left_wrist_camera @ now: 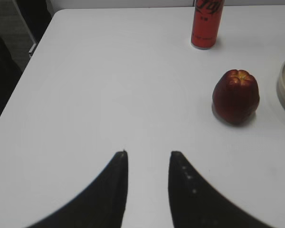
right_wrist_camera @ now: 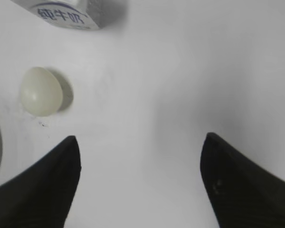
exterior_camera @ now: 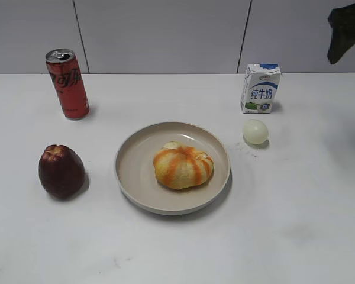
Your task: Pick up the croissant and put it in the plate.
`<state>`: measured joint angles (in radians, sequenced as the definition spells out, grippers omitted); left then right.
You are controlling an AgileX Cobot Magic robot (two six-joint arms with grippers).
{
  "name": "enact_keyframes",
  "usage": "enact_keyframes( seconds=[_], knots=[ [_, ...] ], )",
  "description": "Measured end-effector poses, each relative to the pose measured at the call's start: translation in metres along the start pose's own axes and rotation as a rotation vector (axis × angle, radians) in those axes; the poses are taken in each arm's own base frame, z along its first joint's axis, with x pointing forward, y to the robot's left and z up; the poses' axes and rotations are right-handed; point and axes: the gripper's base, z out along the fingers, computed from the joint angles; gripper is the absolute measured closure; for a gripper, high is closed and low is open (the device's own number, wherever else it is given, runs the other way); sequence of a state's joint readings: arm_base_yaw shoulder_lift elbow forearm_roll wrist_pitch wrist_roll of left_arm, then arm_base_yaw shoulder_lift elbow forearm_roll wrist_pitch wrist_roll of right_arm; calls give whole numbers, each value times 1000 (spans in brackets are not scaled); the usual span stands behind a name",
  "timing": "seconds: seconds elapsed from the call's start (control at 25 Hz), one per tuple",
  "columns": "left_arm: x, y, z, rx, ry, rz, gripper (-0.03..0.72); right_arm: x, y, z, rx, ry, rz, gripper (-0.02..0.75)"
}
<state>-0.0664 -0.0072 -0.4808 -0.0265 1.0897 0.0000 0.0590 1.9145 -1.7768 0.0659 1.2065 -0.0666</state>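
The orange-striped glossy croissant (exterior_camera: 183, 166) sits in the round beige plate (exterior_camera: 133, 171); behind, a red Coca-Cola can (exterior_camera: 67, 83) and milk carton (exterior_camera: 261, 88) reading "纯牛奶". Left gripper (left_wrist_camera: 147, 154) narrowly parted, right gripper (right_wrist_camera: 140, 138) spread wide, both empty.

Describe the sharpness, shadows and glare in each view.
Exterior view: sharp, soft shadows beside the apple and can, faint sheen on the croissant. Left wrist view: apple crisp, fingers blurred. Right wrist view: egg slightly soft with a shadow, fingers blurred.
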Motion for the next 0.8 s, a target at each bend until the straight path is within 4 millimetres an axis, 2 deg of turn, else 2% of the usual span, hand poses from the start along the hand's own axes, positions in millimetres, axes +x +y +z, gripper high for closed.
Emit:
enact_keyframes(
  seconds=[0.2,0.56,0.8],
  knots=[
    [0,0,0,0,0,0,455,40,-1,-24,2,27,15,147],
    [0,0,0,0,0,0,455,147,7,-56,4,83,17,150],
    [0,0,0,0,0,0,455,209,10,-68,15,-21,14,150]
  ],
)
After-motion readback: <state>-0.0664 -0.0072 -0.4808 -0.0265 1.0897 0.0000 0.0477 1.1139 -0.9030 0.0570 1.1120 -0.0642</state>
